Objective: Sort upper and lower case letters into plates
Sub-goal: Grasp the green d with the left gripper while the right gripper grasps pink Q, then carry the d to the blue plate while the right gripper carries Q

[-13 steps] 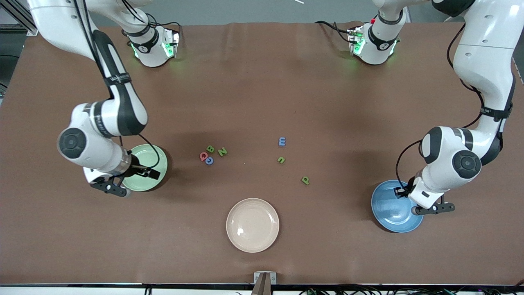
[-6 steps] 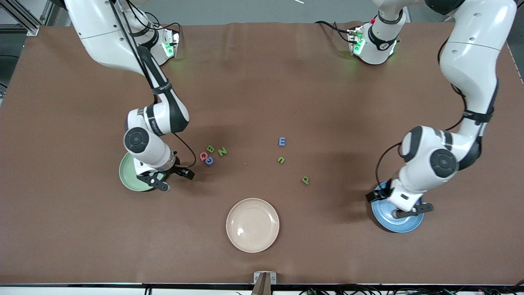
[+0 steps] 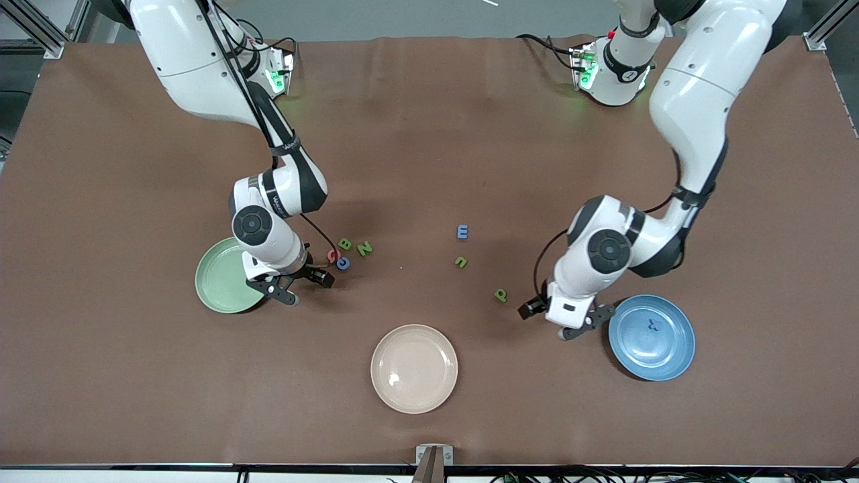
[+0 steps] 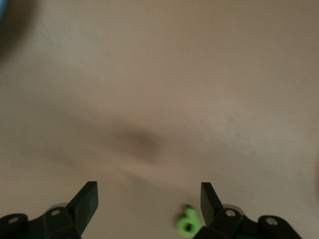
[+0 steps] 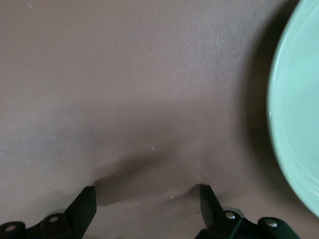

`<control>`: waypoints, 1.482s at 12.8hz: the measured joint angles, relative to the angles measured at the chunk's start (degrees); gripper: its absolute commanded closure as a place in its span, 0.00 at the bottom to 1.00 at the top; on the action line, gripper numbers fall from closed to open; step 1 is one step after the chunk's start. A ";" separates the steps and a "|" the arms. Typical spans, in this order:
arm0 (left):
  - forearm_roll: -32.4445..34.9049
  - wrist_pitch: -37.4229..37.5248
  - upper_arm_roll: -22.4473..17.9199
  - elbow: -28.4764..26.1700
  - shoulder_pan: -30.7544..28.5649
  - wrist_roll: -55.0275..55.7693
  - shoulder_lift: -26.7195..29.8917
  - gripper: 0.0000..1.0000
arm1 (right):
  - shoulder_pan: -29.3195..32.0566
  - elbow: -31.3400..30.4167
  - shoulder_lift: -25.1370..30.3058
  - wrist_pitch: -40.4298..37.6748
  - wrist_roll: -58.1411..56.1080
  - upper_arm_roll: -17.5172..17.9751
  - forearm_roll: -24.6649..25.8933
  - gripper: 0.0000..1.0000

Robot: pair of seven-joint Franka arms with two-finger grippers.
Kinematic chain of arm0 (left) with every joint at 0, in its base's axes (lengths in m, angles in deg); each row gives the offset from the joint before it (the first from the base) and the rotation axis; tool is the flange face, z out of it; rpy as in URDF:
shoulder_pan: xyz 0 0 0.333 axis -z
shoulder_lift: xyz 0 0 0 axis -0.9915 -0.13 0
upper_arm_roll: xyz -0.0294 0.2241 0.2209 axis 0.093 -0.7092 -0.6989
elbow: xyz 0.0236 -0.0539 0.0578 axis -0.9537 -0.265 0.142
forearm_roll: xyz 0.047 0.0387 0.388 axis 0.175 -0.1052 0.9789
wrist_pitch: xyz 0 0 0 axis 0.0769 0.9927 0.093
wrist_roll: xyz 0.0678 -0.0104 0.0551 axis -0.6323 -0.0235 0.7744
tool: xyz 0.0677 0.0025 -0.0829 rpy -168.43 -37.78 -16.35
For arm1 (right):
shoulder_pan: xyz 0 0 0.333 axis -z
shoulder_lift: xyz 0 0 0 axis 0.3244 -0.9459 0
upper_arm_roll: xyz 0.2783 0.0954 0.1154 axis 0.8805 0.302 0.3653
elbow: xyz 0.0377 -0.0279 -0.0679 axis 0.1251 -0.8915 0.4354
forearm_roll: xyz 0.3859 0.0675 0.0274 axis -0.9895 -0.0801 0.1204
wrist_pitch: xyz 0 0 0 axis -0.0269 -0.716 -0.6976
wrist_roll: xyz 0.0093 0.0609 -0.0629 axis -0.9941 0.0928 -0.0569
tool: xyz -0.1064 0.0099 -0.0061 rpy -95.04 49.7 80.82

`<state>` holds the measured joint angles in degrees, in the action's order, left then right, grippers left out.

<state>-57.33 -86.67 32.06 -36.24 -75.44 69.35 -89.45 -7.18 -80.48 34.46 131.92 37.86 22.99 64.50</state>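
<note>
In the front view the mint green plate (image 3: 218,278) lies toward the right arm's end and the blue plate (image 3: 661,349) toward the left arm's end, with a small blue letter x (image 3: 652,325) in it. A green B (image 3: 344,243), green N (image 3: 364,248), red Q (image 3: 332,255) and blue C (image 3: 343,263) cluster together. A blue E (image 3: 462,232), green u (image 3: 461,261) and green p (image 3: 500,295) lie apart. My right gripper (image 3: 307,287) stands open between the mint plate (image 5: 299,124) and the cluster. My left gripper (image 3: 547,320) is open between the p (image 4: 188,222) and the blue plate.
A cream-beige plate (image 3: 414,368) sits nearer the front camera than all the letters, midway along the table. Brown mat covers the table. Both arms reach low over the middle band of the table.
Both arms swung off their plates toward the loose letters. The left gripper opened, and the blue x now shows in the blue plate.
</note>
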 measured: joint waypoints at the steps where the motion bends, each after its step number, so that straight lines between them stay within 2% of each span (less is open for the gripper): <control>1: 0.00 0.00 -0.05 1.26 1.69 4.34 -1.27 0.24 | -0.50 -0.36 0.00 0.05 0.82 -0.04 0.02 0.08; 5: 0.00 0.00 -0.64 3.81 6.38 16.33 -4.50 0.36 | -3.91 -0.63 0.10 0.02 5.42 -0.32 0.08 0.08; 11: 0.00 0.51 -1.04 3.83 6.45 19.32 -5.64 0.47 | -5.69 -4.46 3.02 -3.10 6.24 -0.38 0.09 0.08; 12: 0.00 0.50 -1.04 3.85 6.46 19.36 -6.19 0.53 | -5.96 -5.02 3.62 -4.22 6.28 -0.38 0.09 0.09; 13: 0.00 0.46 -1.02 3.99 6.46 19.37 -6.30 0.87 | -6.17 -5.50 4.05 -4.84 6.29 -0.38 0.09 0.11; 14: 0.00 0.47 -1.00 4.11 6.46 19.41 -6.30 1.00 | -6.30 -5.83 4.26 -4.94 6.32 -0.38 0.09 0.12; 19: 0.68 4.22 -1.29 5.69 5.09 18.50 -5.55 1.00 | -6.42 -6.17 4.31 -3.02 6.35 -0.39 0.48 0.14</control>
<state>-56.64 -82.45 30.77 -30.56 -70.35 87.85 -95.00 -13.59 -86.65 38.77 128.90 44.21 22.60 64.98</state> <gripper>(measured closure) 0.714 0.128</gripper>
